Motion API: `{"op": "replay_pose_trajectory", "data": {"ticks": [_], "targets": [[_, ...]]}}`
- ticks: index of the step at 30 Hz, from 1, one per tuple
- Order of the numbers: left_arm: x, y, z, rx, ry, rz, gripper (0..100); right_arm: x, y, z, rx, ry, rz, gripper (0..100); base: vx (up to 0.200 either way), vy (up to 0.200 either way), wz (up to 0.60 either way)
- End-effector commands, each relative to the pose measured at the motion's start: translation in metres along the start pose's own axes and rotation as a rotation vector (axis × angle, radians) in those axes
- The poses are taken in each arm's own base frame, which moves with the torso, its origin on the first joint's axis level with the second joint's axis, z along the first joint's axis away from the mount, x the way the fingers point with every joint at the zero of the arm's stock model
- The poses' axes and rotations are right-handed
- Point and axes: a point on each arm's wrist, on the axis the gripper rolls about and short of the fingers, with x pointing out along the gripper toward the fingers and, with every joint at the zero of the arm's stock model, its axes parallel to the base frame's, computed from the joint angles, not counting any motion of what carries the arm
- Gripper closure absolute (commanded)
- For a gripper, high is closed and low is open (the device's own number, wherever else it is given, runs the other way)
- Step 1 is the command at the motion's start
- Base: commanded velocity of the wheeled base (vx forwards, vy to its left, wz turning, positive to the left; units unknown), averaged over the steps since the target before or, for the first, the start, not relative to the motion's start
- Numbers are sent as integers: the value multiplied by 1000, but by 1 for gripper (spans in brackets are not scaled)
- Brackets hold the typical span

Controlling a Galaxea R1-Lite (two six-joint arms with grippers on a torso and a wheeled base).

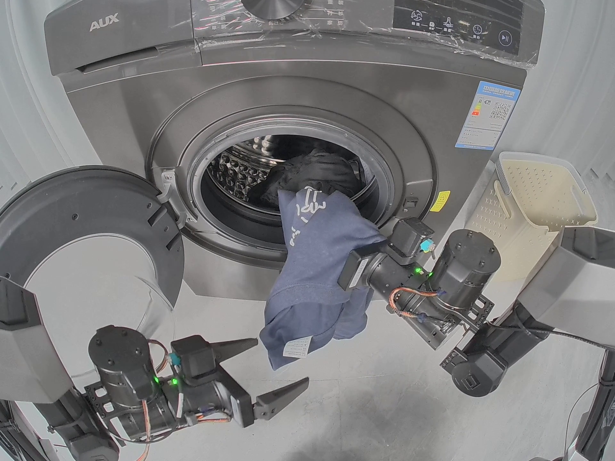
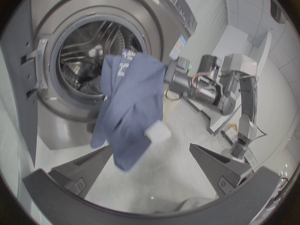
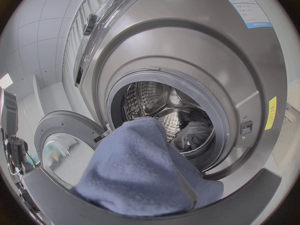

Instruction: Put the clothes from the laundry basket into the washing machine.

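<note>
Head view has the washing machine [image 1: 384, 104] facing the robot with its round door [image 1: 83, 206] swung wide to the robot's left and the drum opening exposed. A navy garment [image 1: 314, 257] hangs from the right tool in front of that opening, its top edge at the lip and its bulk falling down the front of the machine toward the floor [image 1: 384, 392], a white label [image 1: 296, 347] showing near its lower hem. The right tool [image 1: 359, 267] presses into the garment's right side at about mid-height, and the cloth wraps over its tip, which is clamped on the fabric. From the right wrist view the same navy cloth lies bunched right across the front of that tool, with the drum just beyond it. A black garment [image 1: 314, 171] lies inside the drum, behind the navy one's top edge. The left tool [image 1: 282, 362] sits low, just below the garment's hanging hem, spread wide and holding nothing. The cream laundry basket [image 1: 512, 225] stands on the floor beside the machine's right side.
</note>
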Motion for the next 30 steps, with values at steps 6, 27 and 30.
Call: {"op": "replay_pose_trajectory", "data": {"ticks": [6,27,30], "targets": [[48,7,9,13,-72,-11,0,0,10,-9,0,23,26,100,0,0,0],[99,55,4,2,-117,105,0,-15,46,-8,26,43,120,100,0,0,0],[104,62,5,4,-135,123,0,-15,48,-8,31,44,124,100,0,0,0]]}}
